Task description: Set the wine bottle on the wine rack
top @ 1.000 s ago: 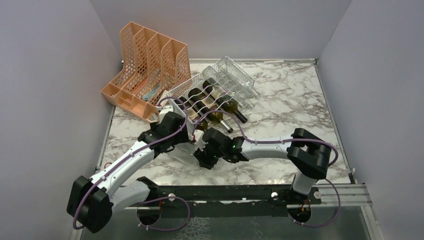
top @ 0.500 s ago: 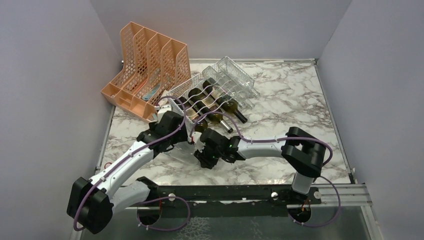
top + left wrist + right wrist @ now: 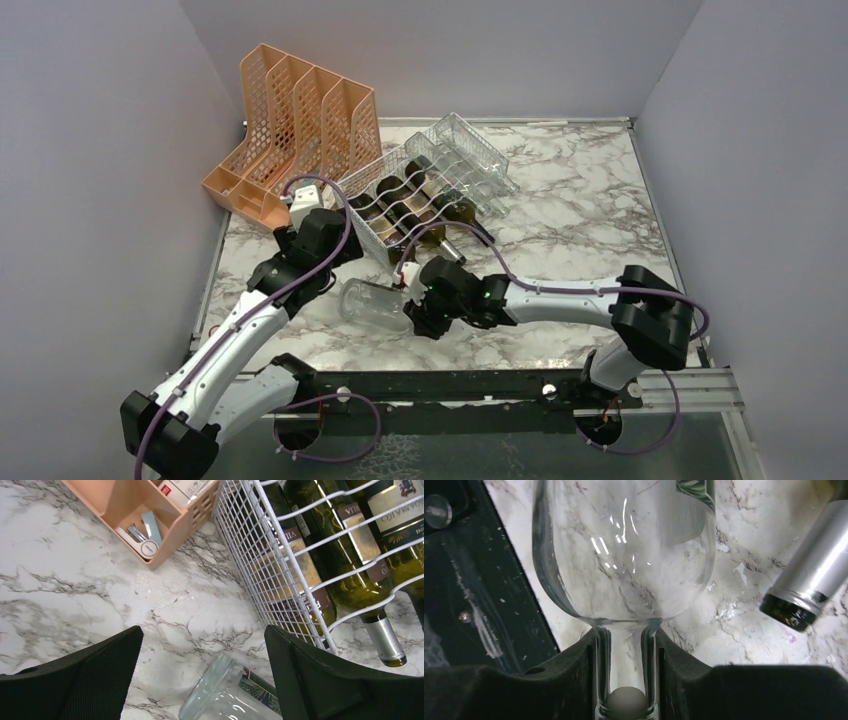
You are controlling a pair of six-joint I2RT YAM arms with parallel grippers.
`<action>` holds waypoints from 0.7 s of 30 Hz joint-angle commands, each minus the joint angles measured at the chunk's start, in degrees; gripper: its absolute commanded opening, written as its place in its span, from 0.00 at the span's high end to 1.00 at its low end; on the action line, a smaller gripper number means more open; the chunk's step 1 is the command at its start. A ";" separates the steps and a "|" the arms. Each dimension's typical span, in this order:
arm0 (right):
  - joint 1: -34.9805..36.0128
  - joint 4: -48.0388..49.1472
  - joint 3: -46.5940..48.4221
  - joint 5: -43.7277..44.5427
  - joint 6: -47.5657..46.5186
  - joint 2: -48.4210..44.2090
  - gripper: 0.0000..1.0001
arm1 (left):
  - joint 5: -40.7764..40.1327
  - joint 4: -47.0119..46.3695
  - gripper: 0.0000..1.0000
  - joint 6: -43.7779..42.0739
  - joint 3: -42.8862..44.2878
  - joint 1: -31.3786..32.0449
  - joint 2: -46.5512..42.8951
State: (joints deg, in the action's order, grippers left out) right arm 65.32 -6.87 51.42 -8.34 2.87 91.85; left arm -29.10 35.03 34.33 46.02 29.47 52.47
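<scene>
Wine bottle (image 3: 372, 303): clear glass, lay on its side toward the near edge of the counter (image 3: 580, 200), left of centre, just short of the wine rack (image 3: 420, 185). My right gripper (image 3: 625, 680), arm stretched low and leftward, pinched its neck. My left gripper (image 3: 202, 645), fingers spread, hovered tilted down beside the rack, holding nothing.

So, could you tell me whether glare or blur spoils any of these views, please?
Right wrist: white glints streak the clear bottle, and the marble looks warped through its glass. Left wrist: the wine rack is sharp, with no glare. Top external: even light, but the bottle is faint against the marble.
</scene>
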 commanded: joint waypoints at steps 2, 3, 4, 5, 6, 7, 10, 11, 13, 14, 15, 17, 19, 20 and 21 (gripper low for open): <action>0.46 8.66 -0.32 -0.28 -0.86 -10.91 0.99 | -5.98 2.93 0.01 -2.05 5.00 -0.38 -3.67; 0.46 8.98 -0.61 0.06 -0.78 -12.06 0.99 | -6.31 3.07 0.01 -2.44 5.56 -0.38 -4.15; 0.48 9.14 -0.69 0.46 -0.70 -13.22 0.99 | -6.58 3.16 0.01 -2.79 6.19 -0.38 -4.60; 0.49 9.13 -0.74 0.64 -0.68 -14.23 0.99 | -6.92 3.22 0.01 -3.07 6.76 -0.38 -5.09; 0.45 9.16 -0.79 0.69 -0.75 -15.05 0.99 | -7.19 3.29 0.01 -3.29 7.29 -0.38 -5.56; 0.49 9.24 -0.79 0.69 -0.76 -15.73 0.99 | -7.54 3.37 0.01 -3.40 7.71 -0.38 -5.92; 0.45 8.86 -0.83 0.50 -1.54 -16.41 0.99 | -7.94 3.38 0.01 -3.58 8.31 -0.34 -6.79; 0.49 8.41 -0.80 0.68 -1.73 -16.25 0.99 | -7.91 3.40 0.01 -3.52 8.23 -0.35 -6.95; 0.45 7.12 -0.79 0.98 -1.91 -15.58 0.99 | -7.56 3.34 0.01 -3.40 7.75 -0.38 -7.00; 0.46 6.50 -0.82 1.04 -2.02 -15.30 0.99 | -7.03 3.30 0.01 -3.35 7.38 -0.38 -6.99; 0.49 5.92 -1.02 0.98 -2.05 -15.04 0.99 | -6.43 3.30 0.01 -3.17 6.89 -0.38 -6.87; 0.46 4.64 -1.42 0.53 -2.24 -14.58 0.99 | -4.36 3.11 0.01 -2.85 5.73 -0.38 -6.62; 0.49 3.71 -2.32 0.59 -2.09 -14.36 0.99 | -2.11 2.76 0.01 -2.42 4.50 -0.38 -6.26; 0.47 3.68 -2.94 0.87 -1.91 -14.40 0.99 | -1.31 2.53 0.01 -2.16 3.95 -0.35 -6.09; 0.44 3.99 -3.51 1.13 -1.80 -14.50 0.99 | -0.44 2.13 0.01 -1.97 3.26 -0.36 -5.92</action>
State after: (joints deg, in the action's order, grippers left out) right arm 65.32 -9.93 48.18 -7.53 1.43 79.07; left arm -33.82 37.50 31.90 51.72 29.34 45.95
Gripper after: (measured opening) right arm 0.388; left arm 0.987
